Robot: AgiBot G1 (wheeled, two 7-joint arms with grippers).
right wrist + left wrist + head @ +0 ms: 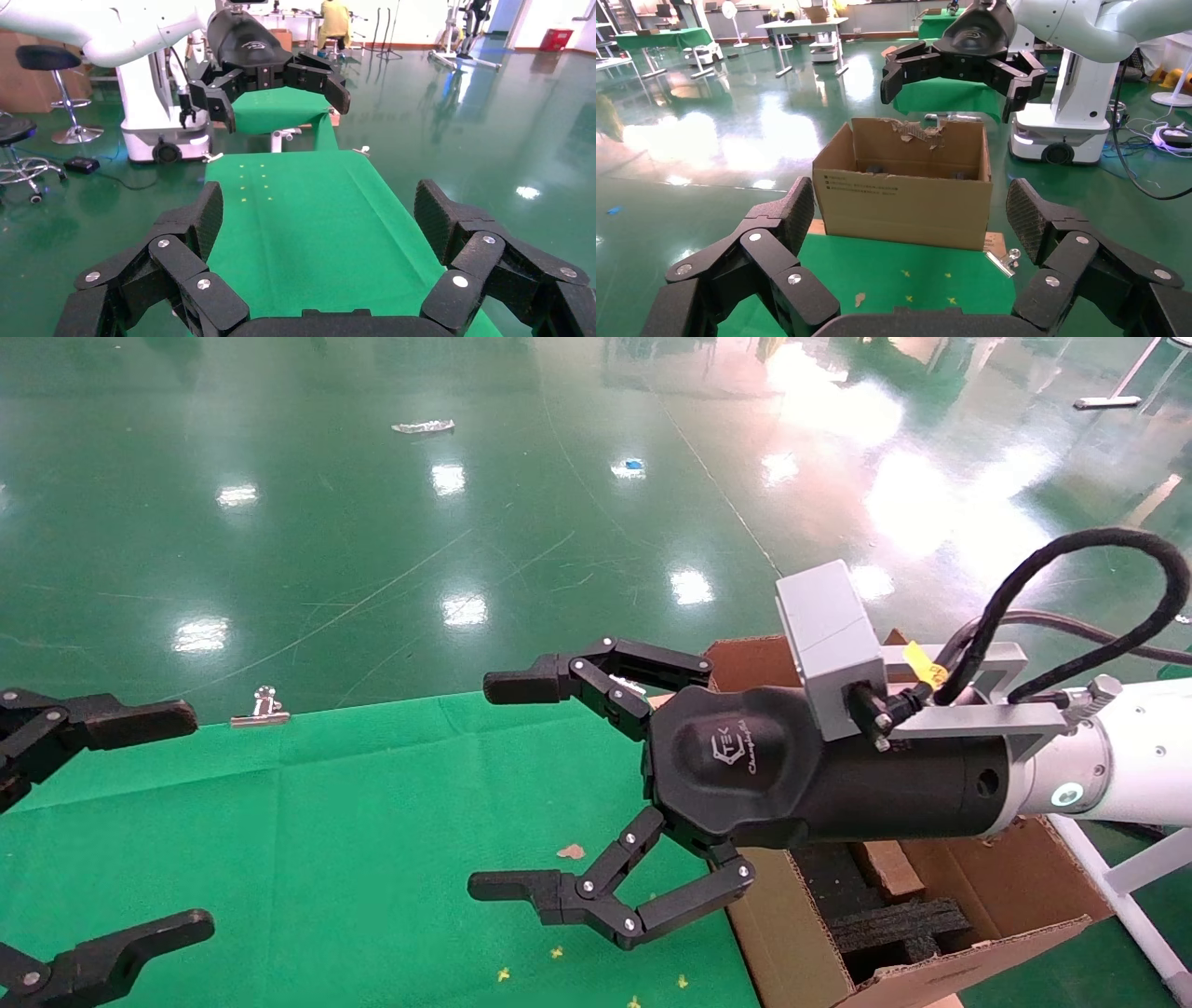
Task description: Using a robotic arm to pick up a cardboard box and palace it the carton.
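— Brown corrugated cardboard: that is the carton [1015,896], yes? Where does it stand?

— It stands at the right end of the bench [326,840], just touching the edge of the green cloth. Its flaps are open and one rim is torn and ragged. Inside I see black foam blocks [899,924] and one small brown piece [889,868]. I cannot tell if this piece is the small cardboard box; I see no other such box on the cloth.

— And the right gripper [507,784]?

— It hangs above the right part of the bench, beside the carton's left wall, with its black wrist over the carton's opening. The fingers are spread wide and nothing is between them. A grey camera block [829,645] and a black cable [1080,607] sit on top of the wrist.

— The left one?

— The left gripper [140,822] is at the left end of the bench, also released and holding nothing. Between the two grippers the cloth is free, so much open room is there.

— What lies on the surface?

— Small things only: a brown scrap [570,850] near the right gripper's lower finger, some yellow marks [557,952] close to the near edge, and a metal clip [262,708] at the far edge of the bench.

— And the room?

— A shiny green floor [466,505] with light reflections is around the bench. Other tables with green cloth stand far away.
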